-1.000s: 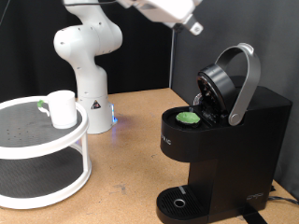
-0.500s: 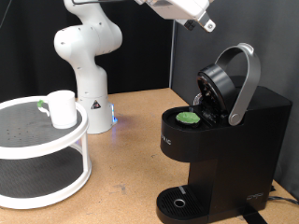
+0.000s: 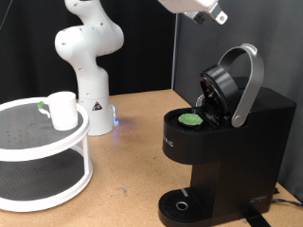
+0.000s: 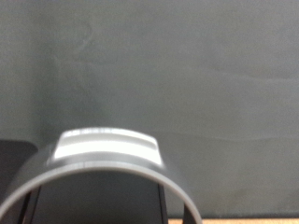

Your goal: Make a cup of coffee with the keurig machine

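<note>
The black keurig machine [image 3: 227,151] stands at the exterior view's right with its lid raised by the grey arched handle [image 3: 248,83]. A green-topped pod [image 3: 192,119] sits in the open brew holder. The white cup [image 3: 62,110] stands on the top tier of a white round rack at the left, far from the machine. My gripper [image 3: 218,15] is high at the top edge, above the raised lid, and touches nothing. Nothing shows between its fingers. The wrist view shows the grey handle arch [image 4: 103,154], blurred, against a dark backdrop.
The white two-tier round rack [image 3: 38,151] fills the lower left. The robot's white base [image 3: 87,66] stands behind it, on the brown tabletop [image 3: 133,161]. A round drip base [image 3: 180,203] sits at the machine's foot. A black curtain hangs behind.
My gripper has moved up and to the exterior view's right, from above the machine's front to the top edge above the lid handle. The cup, the pod and the machine have not moved.
</note>
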